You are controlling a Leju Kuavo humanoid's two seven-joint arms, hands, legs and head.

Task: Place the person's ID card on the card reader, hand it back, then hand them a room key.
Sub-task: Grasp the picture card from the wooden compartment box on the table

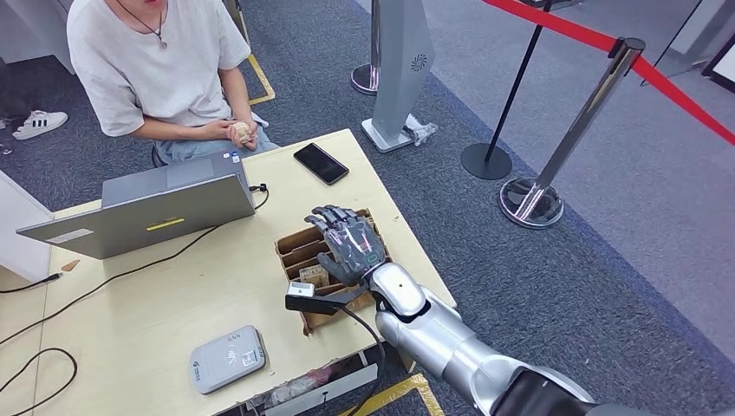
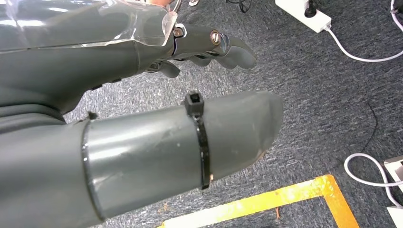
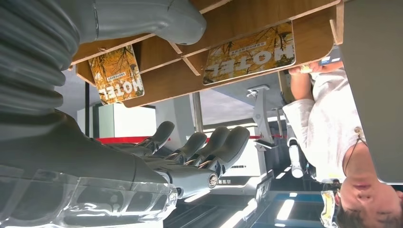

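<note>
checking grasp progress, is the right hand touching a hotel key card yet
Apart. The right wrist view shows open space between the right hand and both hotel key cards in the wooden tray.

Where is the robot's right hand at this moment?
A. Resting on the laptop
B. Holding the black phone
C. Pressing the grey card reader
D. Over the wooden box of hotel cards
D: the right hand hangs over the slotted wooden box, where hotel cards sit in the compartments.

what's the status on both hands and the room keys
Right hand open, fingers spread over wooden card box. Left hand hangs empty above carpet. Hotel key cards in their slots, untouched. Nothing blocking.
</note>
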